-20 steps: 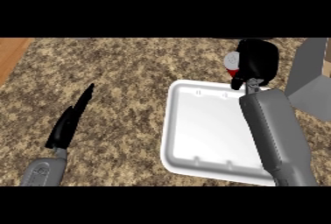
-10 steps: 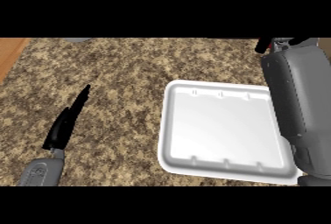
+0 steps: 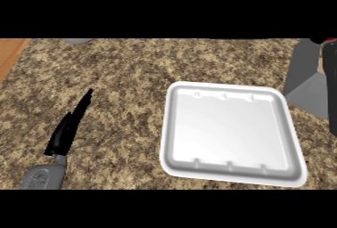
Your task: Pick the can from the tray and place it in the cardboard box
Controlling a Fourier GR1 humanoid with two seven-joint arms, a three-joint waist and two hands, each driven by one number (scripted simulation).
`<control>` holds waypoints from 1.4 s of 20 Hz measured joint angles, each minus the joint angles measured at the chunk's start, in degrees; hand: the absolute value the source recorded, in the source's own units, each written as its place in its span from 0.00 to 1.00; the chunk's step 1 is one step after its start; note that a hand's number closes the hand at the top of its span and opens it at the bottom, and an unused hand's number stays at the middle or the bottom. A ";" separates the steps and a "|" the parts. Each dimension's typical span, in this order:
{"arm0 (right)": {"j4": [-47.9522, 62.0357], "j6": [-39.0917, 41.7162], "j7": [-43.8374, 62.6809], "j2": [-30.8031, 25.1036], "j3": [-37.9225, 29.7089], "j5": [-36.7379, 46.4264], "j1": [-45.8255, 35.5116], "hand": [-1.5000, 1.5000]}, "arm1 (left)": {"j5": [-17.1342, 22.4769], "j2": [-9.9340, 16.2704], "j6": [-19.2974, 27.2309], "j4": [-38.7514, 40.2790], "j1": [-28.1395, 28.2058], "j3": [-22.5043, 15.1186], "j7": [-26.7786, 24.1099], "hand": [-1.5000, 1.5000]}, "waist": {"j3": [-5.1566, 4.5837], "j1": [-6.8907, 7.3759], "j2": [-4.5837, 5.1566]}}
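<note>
The white tray (image 3: 230, 133) lies right of centre on the speckled counter, with nothing in it. At the picture's top right corner a small red patch shows, perhaps the can (image 3: 328, 40); little else of it is visible. Just below it a narrow black strip runs along the right edge, which seems to be my right hand (image 3: 330, 71). Its grip is out of sight. Two grey slanted panels (image 3: 304, 67) stand beside it, possibly the box's flaps. My left hand (image 3: 67, 130) rests at the lower left, fingers straight and pointing up, holding nothing.
The counter's brown wooden edge (image 3: 9, 55) shows at the upper left. A small grey object (image 3: 79, 41) peeks in at the top edge. Speckled counter (image 3: 132, 80) stretches between my left hand and the tray.
My right forearm, which lay over the tray's right side, has swung off to the far right edge with the can. The tray is now fully uncovered. The left hand stays still.
</note>
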 measured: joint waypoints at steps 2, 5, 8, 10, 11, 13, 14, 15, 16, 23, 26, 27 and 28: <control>1.31 -0.50 -0.99 -1.86 -1.16 -0.63 1.07 1.00 | 0.54 0.64 -0.78 -0.22 0.24 0.54 -0.27 0.50 | 0.01 0.02 0.03; 3.81 -1.01 -2.97 -4.70 -2.99 -1.84 2.74 1.00 | 0.29 0.39 -0.48 0.68 -0.64 0.68 -0.13 0.50 | 0.01 -0.05 0.07; 8.31 -2.67 -5.00 -7.45 -4.98 -2.87 3.89 1.00 | 0.22 0.28 -0.66 -0.92 0.68 0.35 -0.05 0.50 | 0.02 0.26 0.12; 11.15 -2.03 -5.66 -8.24 -7.64 -5.22 4.00 1.00 | 0.00 0.01 -0.41 -0.34 0.17 0.28 -0.11 0.50 | 0.04 0.25 0.20; 13.03 -1.76 -5.62 -8.24 -8.70 -6.09 4.04 0.00 | -0.13 -0.09 -0.40 -0.75 0.27 0.05 0.01 0.50 | 0.05 0.42 0.24; 15.97 -0.87 -6.68 -8.62 -11.42 -8.82 4.53 0.00 | -0.06 -0.07 -0.38 -0.55 -0.25 0.28 0.30 0.50 | 0.06 0.38 0.29; 17.59 -0.73 -7.60 -8.81 -12.49 -10.06 4.65 0.00 | 0.15 0.16 -0.69 -0.84 -0.18 0.40 0.25 0.50 | 0.07 0.48 0.31; 19.27 -0.92 -9.34 -9.04 -13.26 -11.22 4.80 0.00 | 0.49 0.62 -1.16 -0.07 -0.42 0.83 -0.42 0.50 | 0.08 0.55 0.39; 20.41 -1.50 -11.16 -9.10 -13.91 -12.37 5.30 0.00 | 0.52 0.35 -1.10 0.09 -0.72 0.78 -0.18 0.50 | 0.08 0.52 0.38; 23.16 -15.33 -23.12 -7.54 -19.53 -20.03 5.73 0.00 | 0.17 0.04 -1.11 0.16 -1.61 0.49 0.71 0.50 | 0.17 0.85 0.49; 23.27 -21.01 -27.68 -6.38 -23.10 -24.58 5.28 0.00 | 0.25 0.01 -1.30 -0.80 -1.39 0.35 1.13 0.50 | 0.18 1.05 0.47; 23.54 -22.07 -28.93 -6.30 -24.20 -26.16 4.93 0.00 | 0.33 0.12 -1.45 -0.98 -1.43 0.44 1.50 0.50 | 0.18 1.03 0.45; 24.01 -23.05 -30.18 -6.32 -25.45 -27.81 4.84 0.00 | 0.06 -0.01 -1.35 -1.46 -1.13 0.13 1.75 0.50 | 0.16 1.03 0.42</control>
